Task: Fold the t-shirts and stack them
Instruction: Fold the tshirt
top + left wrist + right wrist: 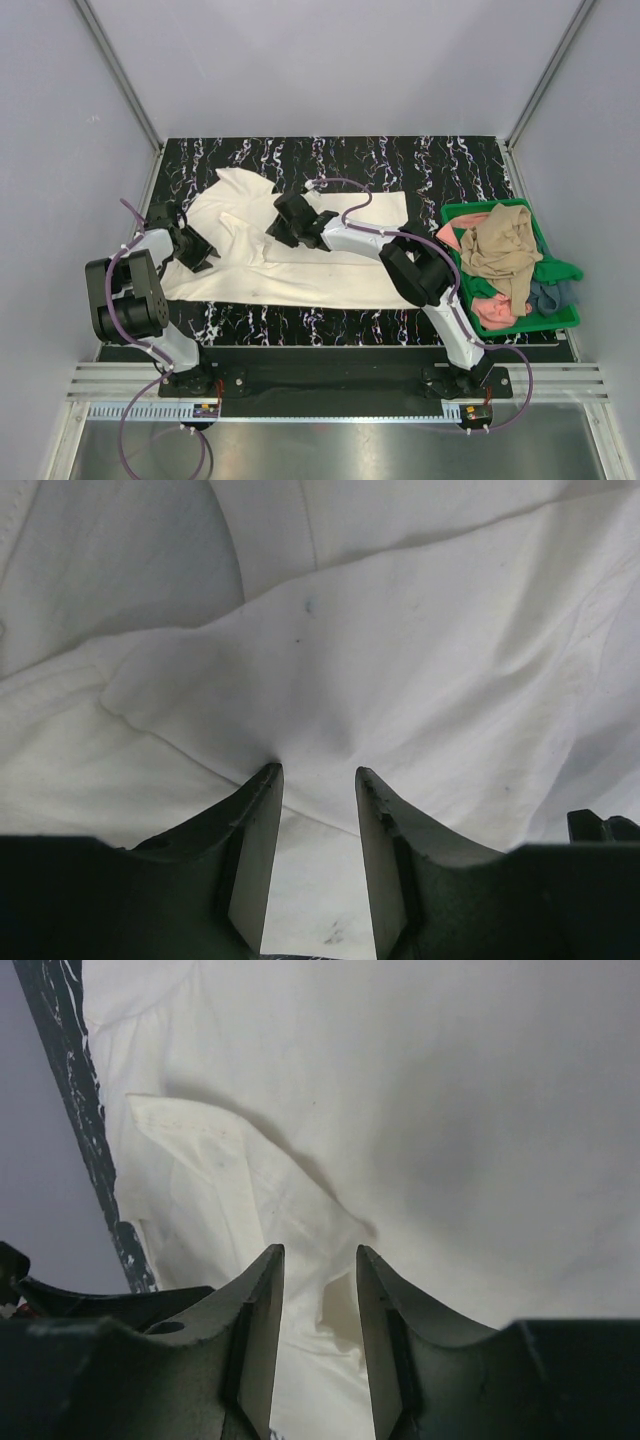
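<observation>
Scene: a black, white-veined table (420,165) seen from above, with two robot arms bolted at its near edge.
Cream t-shirt (300,275): the task's current garment. It lies spread across the middle of the table, wrinkled, with one sleeve rumpled at the far left. Laid out this way, it looks ready for folding rather than finished.
Left gripper (197,252): down on the shirt's left edge. In its wrist view the jaws stand part-way apart with a narrow gap, and creases in the cloth run toward the fingertips (268,776). Whether cloth is actually pinched between them, I cannot tell.
Right gripper (283,228): reaching over the middle of the shirt, toward the far side. Its jaws also stand part-way apart. A doubled flap of cream cloth (210,1175) lies just ahead of and between the fingertips; a grip cannot be confirmed.
Likely reason for the pose: each arm takes a different part of the same shirt, probably so one side can be folded over evenly.
Green bin (560,318): at the right edge of the table, well apart from the cream shirt.
Waiting shirts: a tan t-shirt (505,250) is draped on top, with a salmon-pink t-shirt (495,312) and a grey-blue t-shirt (552,295) beneath. All are unfolded, so most of the task remains.
</observation>
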